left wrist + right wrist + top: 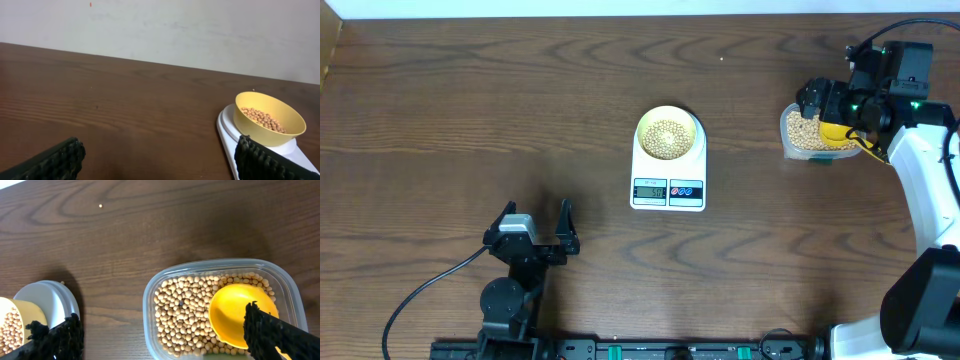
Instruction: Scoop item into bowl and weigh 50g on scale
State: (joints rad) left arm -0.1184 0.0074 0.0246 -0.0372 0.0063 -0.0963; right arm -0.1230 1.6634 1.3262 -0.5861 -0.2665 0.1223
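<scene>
The white scale (667, 185) lies mid-table with the pale yellow bowl (669, 135) standing on it, partly filled with tan beans (668, 137). From the left wrist the bowl (270, 117) and scale (227, 125) show at the right. My left gripper (536, 218) hovers open at the front left, well away from the scale, with only bare wood between its fingers (55, 162). My right gripper (817, 103) hovers open over the clear tub (150, 297) of beans (185, 310). An empty yellow scoop (232, 312) lies in the tub, partly under the right finger (275, 335).
A single stray bean (101, 205) lies on the wood beyond the tub. In the right wrist view the scale's edge (55, 300) and the bowl (25, 312) sit at the lower left. A black cable (420, 290) trails from the left gripper.
</scene>
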